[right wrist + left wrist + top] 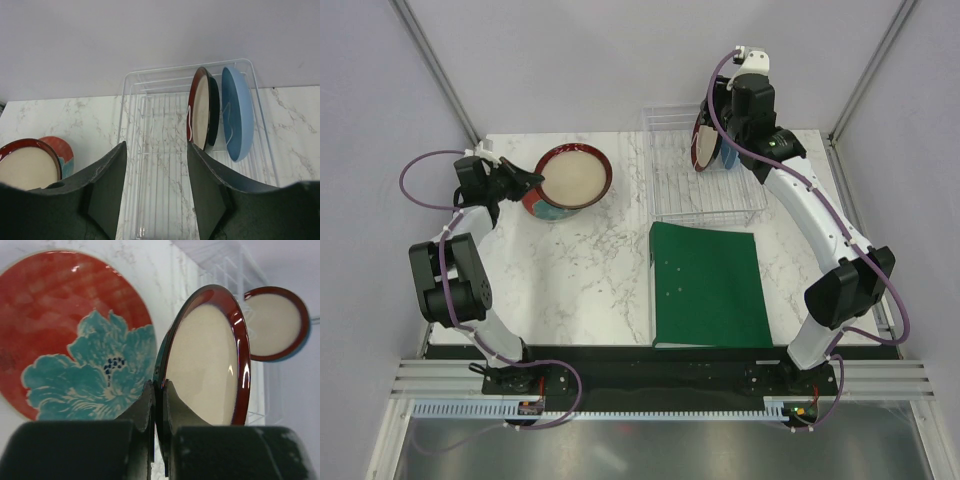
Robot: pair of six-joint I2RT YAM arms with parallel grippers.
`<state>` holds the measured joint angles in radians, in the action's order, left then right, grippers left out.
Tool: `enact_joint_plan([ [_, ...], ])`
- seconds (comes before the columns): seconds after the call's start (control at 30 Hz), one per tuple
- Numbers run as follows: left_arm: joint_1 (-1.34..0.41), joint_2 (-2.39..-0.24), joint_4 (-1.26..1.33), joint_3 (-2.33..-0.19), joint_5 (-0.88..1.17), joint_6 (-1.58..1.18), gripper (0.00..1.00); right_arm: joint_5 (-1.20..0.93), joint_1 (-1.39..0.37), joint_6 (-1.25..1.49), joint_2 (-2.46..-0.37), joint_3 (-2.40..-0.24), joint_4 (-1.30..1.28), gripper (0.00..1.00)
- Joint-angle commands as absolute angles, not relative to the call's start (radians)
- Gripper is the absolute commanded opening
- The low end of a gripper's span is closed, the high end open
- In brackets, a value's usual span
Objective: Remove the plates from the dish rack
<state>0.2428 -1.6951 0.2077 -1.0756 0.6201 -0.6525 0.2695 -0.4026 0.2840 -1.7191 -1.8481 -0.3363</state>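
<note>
Left fingers (142, 410): left gripper (160, 400) pinched on the rim of a cream plate (205, 360), which is held tilted
Right fingers (110, 185): right gripper (157, 147) part open, holding nothing, over the dish rack (131, 100)
Green folder (710, 285): flat on the table (580, 270), just in front of the rack
Floral plate (75, 330): flat on the marble, partly under the held plate
Rack contents: 2 plates upright at its far right, a second cream plate (200, 112) beside a blue plate (237, 112)
</note>
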Motion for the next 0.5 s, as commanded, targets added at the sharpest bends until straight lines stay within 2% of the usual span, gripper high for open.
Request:
enact_joint_plan([
  [0.0,0.259,-1.753,0.172,-1.189,0.572,-0.568,0.02,0.253,-0.381,0.265,-1.704,-1.825,-0.328,0.58],
  [0.47,0.31,-1.89,0.179,-1.249,0.494,-0.551,0.02,0.209,-0.341,0.27,-1.755,-1.792,-0.314,0.55],
])
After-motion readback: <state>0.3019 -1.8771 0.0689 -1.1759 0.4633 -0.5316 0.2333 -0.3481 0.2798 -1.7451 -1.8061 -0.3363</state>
